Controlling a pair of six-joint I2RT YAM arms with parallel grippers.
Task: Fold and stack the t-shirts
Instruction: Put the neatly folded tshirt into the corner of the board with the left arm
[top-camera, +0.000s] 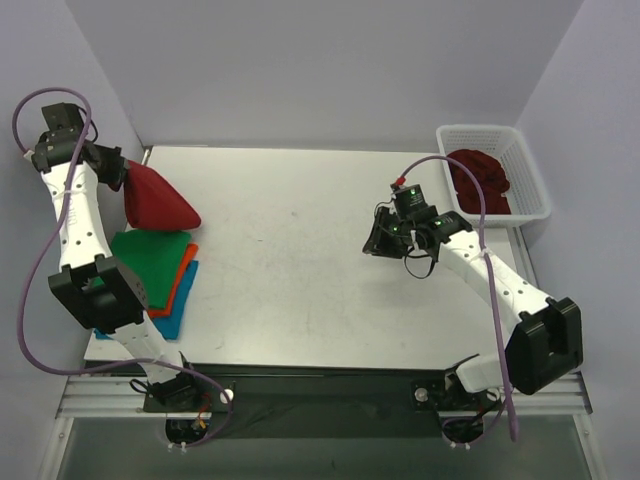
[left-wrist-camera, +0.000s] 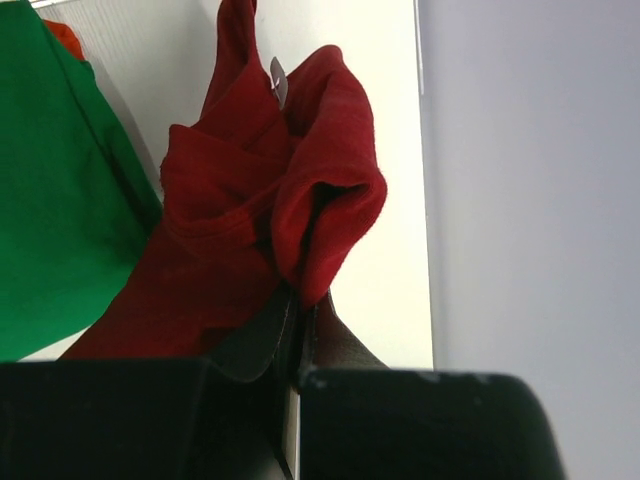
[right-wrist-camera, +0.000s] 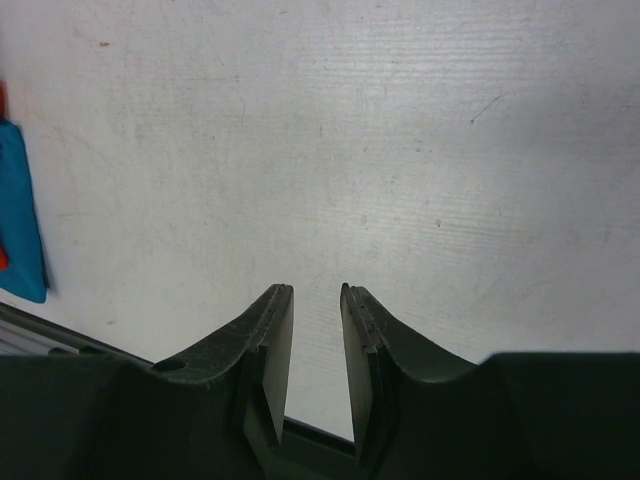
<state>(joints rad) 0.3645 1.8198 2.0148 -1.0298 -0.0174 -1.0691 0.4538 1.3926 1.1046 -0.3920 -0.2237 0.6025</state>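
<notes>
My left gripper (top-camera: 122, 178) is shut on a dark red t-shirt (top-camera: 155, 203) and holds it bunched at the table's far left, hanging over a stack. In the left wrist view the red cloth (left-wrist-camera: 270, 210) runs up from between the closed fingers (left-wrist-camera: 262, 340), with a small white neck label (left-wrist-camera: 279, 80). The stack holds a green shirt (top-camera: 148, 262) on top, an orange one (top-camera: 185, 270) and a blue one (top-camera: 178, 308) below. My right gripper (top-camera: 378, 243) is open and empty above bare table (right-wrist-camera: 400, 150), its fingers (right-wrist-camera: 275, 330) a little apart.
A white mesh basket (top-camera: 530, 160) at the far right holds more dark red cloth (top-camera: 478, 180). The blue shirt's edge (right-wrist-camera: 20, 215) shows at the left of the right wrist view. Grey walls stand close on the left and behind.
</notes>
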